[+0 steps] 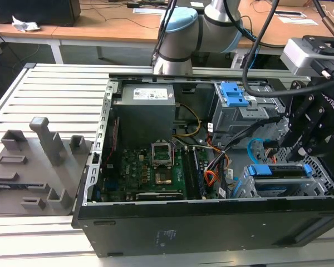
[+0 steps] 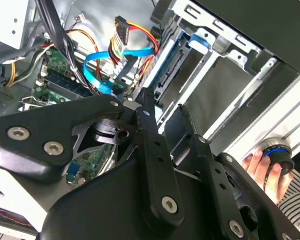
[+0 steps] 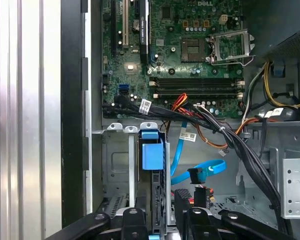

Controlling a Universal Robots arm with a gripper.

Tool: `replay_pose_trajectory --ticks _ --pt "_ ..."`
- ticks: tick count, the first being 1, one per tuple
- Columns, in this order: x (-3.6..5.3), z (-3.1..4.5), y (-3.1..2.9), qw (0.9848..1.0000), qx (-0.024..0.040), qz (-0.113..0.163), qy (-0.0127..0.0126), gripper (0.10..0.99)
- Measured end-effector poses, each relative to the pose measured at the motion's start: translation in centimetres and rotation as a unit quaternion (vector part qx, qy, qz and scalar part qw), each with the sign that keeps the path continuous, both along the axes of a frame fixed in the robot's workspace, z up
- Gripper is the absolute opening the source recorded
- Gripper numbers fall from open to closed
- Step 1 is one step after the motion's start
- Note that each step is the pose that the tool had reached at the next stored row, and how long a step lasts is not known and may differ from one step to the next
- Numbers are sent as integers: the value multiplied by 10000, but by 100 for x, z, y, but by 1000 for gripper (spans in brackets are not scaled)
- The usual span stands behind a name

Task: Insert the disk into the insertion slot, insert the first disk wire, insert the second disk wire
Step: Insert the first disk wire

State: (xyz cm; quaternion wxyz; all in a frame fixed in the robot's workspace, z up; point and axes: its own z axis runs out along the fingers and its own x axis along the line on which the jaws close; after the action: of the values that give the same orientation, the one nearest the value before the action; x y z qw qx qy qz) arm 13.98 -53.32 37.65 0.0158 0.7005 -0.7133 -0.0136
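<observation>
Judging by the loose first disk wire (image 2: pixel 121 27) and second disk wire (image 3: pixel 180 150), I'm on the disk step. The disk (image 1: pixel 278 173) lies in the insertion slot (image 1: pixel 240 188), near the edge of the surface (image 1: pixel 50 83) at the exterior view's right, with the end effector (image 1: pixel 303 149) just above it — spread or clamped, I cannot tell. Seating it fully, I reckon, calls for a square push; the power supply's white label (image 1: pixel 152 93) is unreadable to me.

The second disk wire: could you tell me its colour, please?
Light blue; the second disk wire shows best in the first wrist view.
</observation>
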Motion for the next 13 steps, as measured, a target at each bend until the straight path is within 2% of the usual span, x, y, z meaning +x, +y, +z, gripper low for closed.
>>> replay_pose_trajectory --ticks 4,6,9,13 --pt "15 0 147 10000 0 -1 0 361" --pt "16 0 250 10000 0 -1 0 361" --pt "17 0 339 10000 0 0 0 361" --pt "16 -3 409 10000 0 -1 0 361"
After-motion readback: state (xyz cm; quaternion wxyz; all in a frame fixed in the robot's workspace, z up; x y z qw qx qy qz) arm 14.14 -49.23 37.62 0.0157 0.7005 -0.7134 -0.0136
